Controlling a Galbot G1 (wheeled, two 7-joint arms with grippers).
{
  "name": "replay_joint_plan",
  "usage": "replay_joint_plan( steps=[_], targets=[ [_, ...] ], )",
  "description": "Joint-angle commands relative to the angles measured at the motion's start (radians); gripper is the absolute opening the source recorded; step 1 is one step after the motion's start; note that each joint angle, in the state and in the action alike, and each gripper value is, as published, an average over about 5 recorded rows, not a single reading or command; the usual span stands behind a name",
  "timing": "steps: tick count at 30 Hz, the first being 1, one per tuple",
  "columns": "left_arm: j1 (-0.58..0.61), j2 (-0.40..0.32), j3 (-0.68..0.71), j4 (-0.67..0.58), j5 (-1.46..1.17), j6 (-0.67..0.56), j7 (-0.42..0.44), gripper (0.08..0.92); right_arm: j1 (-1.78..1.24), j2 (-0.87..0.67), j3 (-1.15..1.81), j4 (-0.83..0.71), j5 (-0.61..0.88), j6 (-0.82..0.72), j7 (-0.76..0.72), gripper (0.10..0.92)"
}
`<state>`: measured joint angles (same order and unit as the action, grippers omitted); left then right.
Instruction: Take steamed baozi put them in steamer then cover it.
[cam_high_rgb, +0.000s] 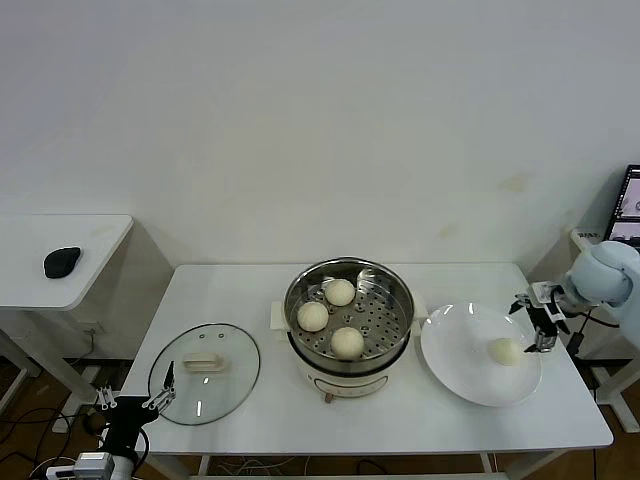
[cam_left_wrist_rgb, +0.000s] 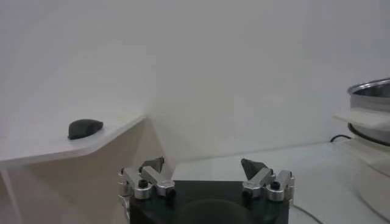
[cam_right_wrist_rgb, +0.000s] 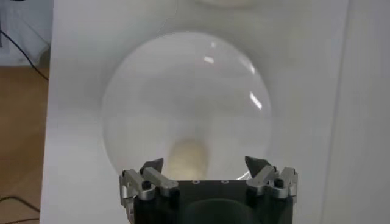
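At right edge of bench, my right tool hovering wide open, holding nothing, just beside last baozi lying alone on white plate. Bun sitting directly ahead of tool, toward steamer; round, no long axis to match. Three buns already sitting on tray. Right arm clearly nearer. Left tool idling open, empty, beside cover at front-left of bench

Lab: bare white tables, monitor, mouse.
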<state>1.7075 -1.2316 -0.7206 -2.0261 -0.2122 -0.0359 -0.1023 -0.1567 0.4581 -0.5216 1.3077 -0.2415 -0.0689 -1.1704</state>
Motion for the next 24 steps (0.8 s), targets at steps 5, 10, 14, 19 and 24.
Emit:
replay_joint_plan(
  steps=[5,10,14,19,24],
  targets=[
    [0.002,-0.007,-0.007,0.005,0.002,0.0,0.0,0.823,-0.168,0.151,0.165,-0.222,-0.127,0.075,0.037,0.823],
    [0.001,-0.006,-0.011,0.007,0.001,0.0,0.0,0.823,-0.164,0.195,0.169,-0.269,-0.15,0.076,0.061,0.823],
    [0.0,-0.008,-0.009,0.01,0.002,0.0,0.0,0.823,-0.16,0.225,0.167,-0.291,-0.162,0.073,0.073,0.823],
    [-0.001,-0.008,-0.008,0.01,0.003,0.0,0.0,0.823,-0.155,0.255,0.164,-0.299,-0.168,0.062,0.086,0.819],
    [0.0,-0.009,-0.009,0.011,0.004,-0.001,0.0,0.823,-0.144,0.267,0.163,-0.311,-0.193,0.05,0.092,0.784]
  ],
)
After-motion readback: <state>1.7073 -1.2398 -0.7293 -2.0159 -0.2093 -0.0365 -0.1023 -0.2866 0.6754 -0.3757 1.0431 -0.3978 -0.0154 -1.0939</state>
